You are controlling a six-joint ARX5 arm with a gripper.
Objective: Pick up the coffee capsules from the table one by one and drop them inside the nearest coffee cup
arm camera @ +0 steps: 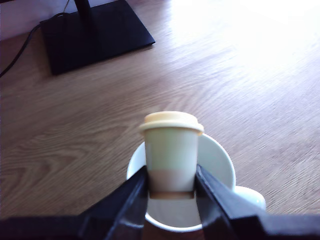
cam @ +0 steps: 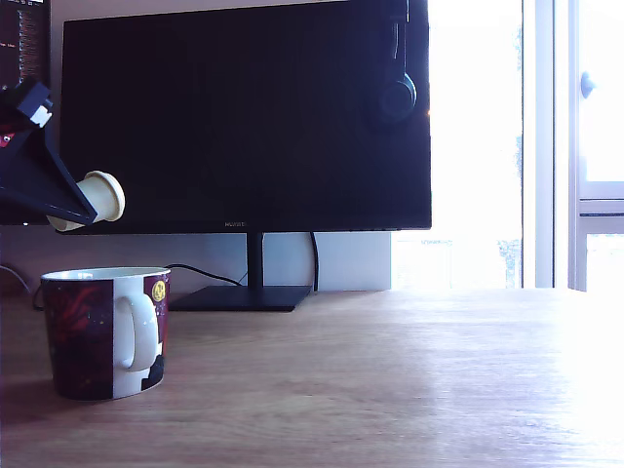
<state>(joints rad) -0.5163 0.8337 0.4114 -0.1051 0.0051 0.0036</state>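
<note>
A cream-yellow coffee capsule (cam: 100, 196) (arm camera: 171, 150) is clamped between my gripper's (cam: 70, 207) (arm camera: 171, 186) dark fingers (arm camera: 131, 192), held in the air at the exterior view's left. Directly beneath it stands the maroon coffee cup (cam: 105, 331) with a white handle; the wrist view looks down into its white rim (arm camera: 224, 161). The cup rests on the light brown wooden table (cam: 390, 380) (arm camera: 90, 120).
A large black monitor (cam: 244, 112) stands behind on a black base (cam: 242, 297) (arm camera: 95, 32), with a cable (arm camera: 20, 47) running off it. Headphones (cam: 398, 93) hang at the screen's upper corner. A bright window (cam: 478, 146) fills the exterior view's right.
</note>
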